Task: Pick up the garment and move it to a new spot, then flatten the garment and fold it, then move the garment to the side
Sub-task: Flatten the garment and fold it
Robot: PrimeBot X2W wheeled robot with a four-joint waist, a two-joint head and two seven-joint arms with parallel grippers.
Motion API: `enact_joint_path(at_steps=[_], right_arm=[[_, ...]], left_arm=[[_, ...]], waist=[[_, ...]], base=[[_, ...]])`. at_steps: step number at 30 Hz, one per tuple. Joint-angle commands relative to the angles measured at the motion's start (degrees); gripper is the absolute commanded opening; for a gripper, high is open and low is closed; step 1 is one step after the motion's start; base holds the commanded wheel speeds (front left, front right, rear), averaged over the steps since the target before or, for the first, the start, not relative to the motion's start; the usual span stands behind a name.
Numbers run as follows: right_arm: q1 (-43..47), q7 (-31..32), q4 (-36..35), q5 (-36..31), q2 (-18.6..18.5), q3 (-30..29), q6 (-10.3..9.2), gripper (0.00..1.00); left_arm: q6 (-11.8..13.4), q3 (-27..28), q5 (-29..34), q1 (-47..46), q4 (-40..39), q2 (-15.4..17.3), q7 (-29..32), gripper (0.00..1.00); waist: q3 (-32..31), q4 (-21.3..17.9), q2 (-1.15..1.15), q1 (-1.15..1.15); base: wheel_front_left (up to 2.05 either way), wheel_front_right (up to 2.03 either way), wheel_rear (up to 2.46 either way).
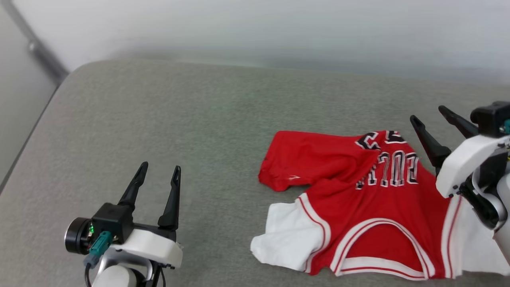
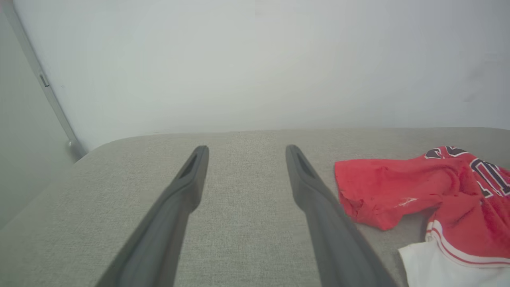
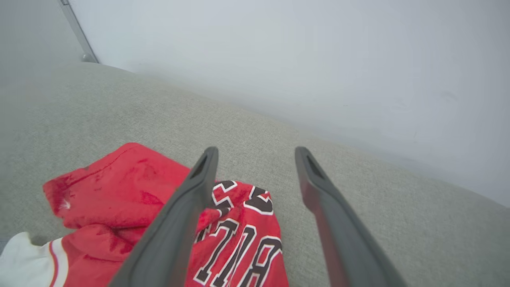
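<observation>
The garment [image 1: 350, 207] lies rumpled and unfolded on the grey cushion [image 1: 159, 111]; left gripper [image 1: 160, 166] and right gripper [image 1: 428, 113] hover empty, jaws open; flattening, folding and moving aside remain.

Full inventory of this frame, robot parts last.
garment: one, red with white sleeves and black white-outlined print, lying rumpled on the right part of the cushion, collar toward the robot, far left corner folded over.
cushion: one, grey-green fabric, under everything, rounded far-left corner.
wall: one, pale grey, behind the cushion.
rail: one, grey with a small knob, running diagonally at the far left.
left gripper: one, dark fingers on a white wrist, lower left over bare cushion, jaws apart, empty.
right gripper: one, same build, at the garment's right edge by the print, jaws apart, empty.
</observation>
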Motion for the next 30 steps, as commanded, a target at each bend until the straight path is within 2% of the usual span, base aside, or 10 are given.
enact_joint_path(at_steps=[1, 5, 8, 15, 16, 17, 20, 25, 30], right_arm=[[1.31, -0.76, -0.87, -0.09, 0.02, -0.64, -0.04, 1.0], [6.5, -4.61, -6.8, -1.83, 0.23, -6.6, -0.04, 1.0], [12.02, -6.37, -11.17, -3.53, 2.15, -12.5, -0.04, 1.0], [27.24, -7.11, -23.22, -8.7, 9.72, -24.3, -0.04, 1.0], [28.66, -7.26, -24.77, -9.5, 10.75, -25.6, -0.04, 1.0], [30.97, -7.44, -26.95, -10.39, 13.28, -28.48, -0.04, 1.0], [32.57, -6.93, -29.12, -12.65, 14.85, -29.32, -0.03, 1.0], [33.01, -5.96, -31.58, -13.45, 15.81, -30.01, -0.03, 1.0], [33.16, -5.57, -32.78, -13.41, 16.22, -30.77, -0.03, 1.0]], left_arm=[[-0.08, 0.23, 0.22, 0.64, -0.29, 0.21, -0.15, 1.0], [-0.72, 1.34, 0.25, 2.37, -0.85, -0.2, -0.15, 1.0], [-1.35, 1.14, 0.2, 3.43, -0.36, -0.42, -0.16, 1.0], [-2.71, -0.2, -1.94, 6.59, -0.99, -0.19, 2.71, 1.0], [-2.55, -0.29, -2.25, 7.23, -1.35, -0.24, 3.62, 1.0], [-1.37, 0.0, -2.71, 8.31, -2.01, -0.81, 5.13, 1.0], [-1.67, -1.83, -3.15, 9.66, -2.92, -1.37, 8.15, 1.0], [-2.03, -3.95, -3.19, 9.35, -5.9, -0.29, 14.9, 1.0], [-2.53, -7.34, -3.95, 9.9, -9.64, 2.02, 29.12, 1.0]], waist=[[-1.59, -2.57, 0.0, 0.0], [-2.79, -5.32, 0.0, 0.0], [-3.4, -6.68, 0.0, 0.0], [-4.18, -9.06, 0.0, 0.0], [-4.09, -9.42, 0.0, 0.0], [-3.79, -10.27, 0.0, 0.0], [-3.19, -11.16, 0.0, 0.0], [-2.12, -12.33, 0.0, 0.0], [-0.81, -13.14, 0.0, 0.0]], base=[[0.0, 0.0, 0.0], [0.0, 0.0, 0.0], [0.0, 0.0, 0.0], [0.0, 0.0, 0.0], [0.0, 0.0, 0.0], [0.0, 0.0, 0.0], [0.0, 0.0, 0.0], [0.0, 0.0, 0.0], [0.0, 0.0, 0.0]])
